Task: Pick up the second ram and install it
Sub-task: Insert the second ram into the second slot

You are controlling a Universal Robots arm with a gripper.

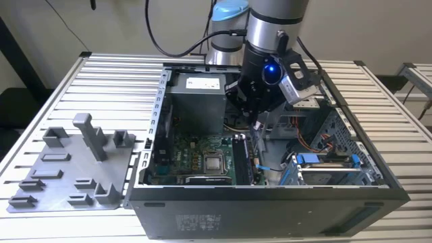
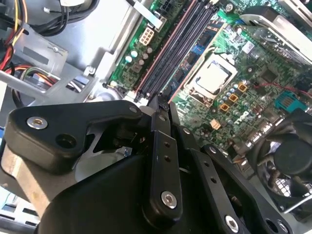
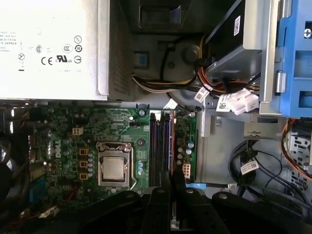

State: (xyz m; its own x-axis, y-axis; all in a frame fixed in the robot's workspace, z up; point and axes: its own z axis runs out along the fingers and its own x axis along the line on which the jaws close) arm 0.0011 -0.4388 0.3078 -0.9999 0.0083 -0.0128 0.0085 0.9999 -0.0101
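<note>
My gripper hangs inside the open computer case, low over the motherboard. Both wrist views show its two black fingers pressed together, with a thin ram held between them. The gripper tips sit right over one end of the memory slots, beside the processor socket. In the second wrist view the gripper stands at the near end of the same slots. The thin dark blue-black ram is held on edge above the slots.
On the exterior view's left, a grey plastic holder plate with upright blocks lies on the slatted table. Inside the case are the silver power supply, bundled cables, a blue drive bracket and a fan.
</note>
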